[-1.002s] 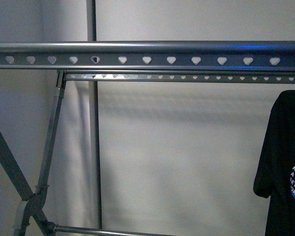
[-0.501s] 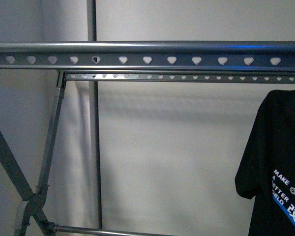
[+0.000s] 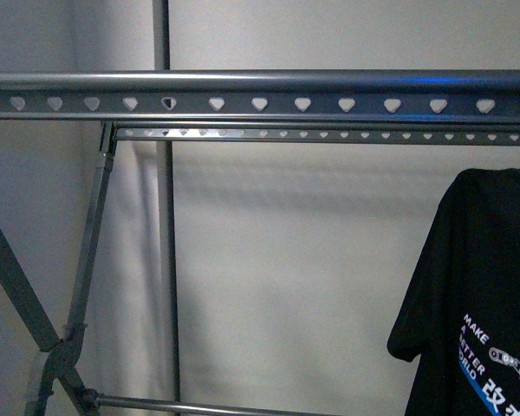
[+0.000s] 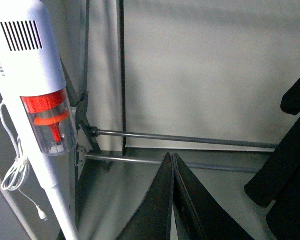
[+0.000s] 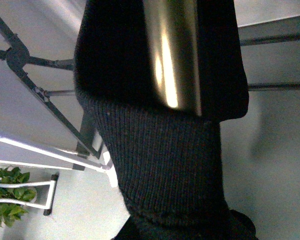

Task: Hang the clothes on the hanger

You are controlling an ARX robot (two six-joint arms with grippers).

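rack (image 3: 260, 95): grey metal rails, heart-punched, crossed legs | T-shirt (image 3: 481, 295): black, white print, hangs at right below the rails; ribbed knit collar around shiny metal bar (image 5: 172, 55) | left gripper (image 4: 171, 159): black tapered fingers pressed together, empty | right gripper: hidden by cloth, grip unreadable

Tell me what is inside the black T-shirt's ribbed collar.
A shiny gold-coloured metal bar sits inside the ribbed collar of the black T-shirt. The knit covers its lower end, so its full shape cannot be seen.
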